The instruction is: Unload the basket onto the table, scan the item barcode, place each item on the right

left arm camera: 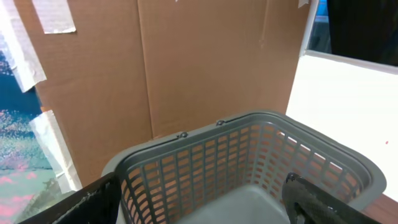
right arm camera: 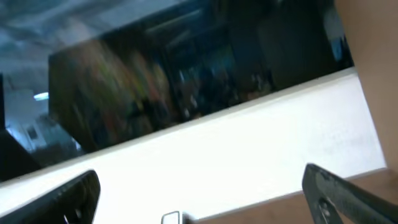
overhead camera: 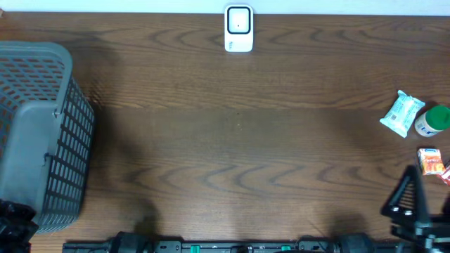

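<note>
Jaws spread, nothing held, both sides: left gripper [left arm camera: 202, 202] facing grey basket [left arm camera: 211, 162], right gripper [right arm camera: 202, 196] by table [overhead camera: 232, 140] right edge, where white packet [overhead camera: 402, 113], green-capped bottle [overhead camera: 432, 121], orange carton [overhead camera: 430, 160] lie; scanner [overhead camera: 238, 29] far centre.

Matt wood-grain table [overhead camera: 239, 140], grey plastic basket [overhead camera: 70, 161]

left tool [left arm camera: 200, 204] spread wide, empty, right tool [right arm camera: 204, 198] spread wide, empty

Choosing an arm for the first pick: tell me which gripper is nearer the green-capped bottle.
Right. The right gripper sits at the near right corner, close to the green-capped bottle; the left gripper is across the table, beside the basket.
</note>
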Available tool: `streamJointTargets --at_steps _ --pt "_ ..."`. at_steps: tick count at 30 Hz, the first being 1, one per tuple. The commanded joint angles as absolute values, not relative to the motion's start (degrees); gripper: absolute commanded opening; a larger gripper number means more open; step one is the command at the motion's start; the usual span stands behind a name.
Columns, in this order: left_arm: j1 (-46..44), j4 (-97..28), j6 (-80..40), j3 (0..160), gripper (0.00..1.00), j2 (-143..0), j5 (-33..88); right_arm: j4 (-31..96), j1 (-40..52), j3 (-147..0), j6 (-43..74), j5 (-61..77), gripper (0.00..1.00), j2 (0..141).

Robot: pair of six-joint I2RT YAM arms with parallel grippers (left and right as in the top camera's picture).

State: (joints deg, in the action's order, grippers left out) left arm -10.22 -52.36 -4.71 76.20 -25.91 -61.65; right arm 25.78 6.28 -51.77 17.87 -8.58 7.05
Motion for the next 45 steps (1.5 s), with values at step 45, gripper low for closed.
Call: streamJointTargets --at_steps 45 --pt "-10.04 -52.29 -5.04 76.23 0.83 -25.67 -62.22 3.38 0.36 -0.32 11.81 -9.74 0.99 0.27"
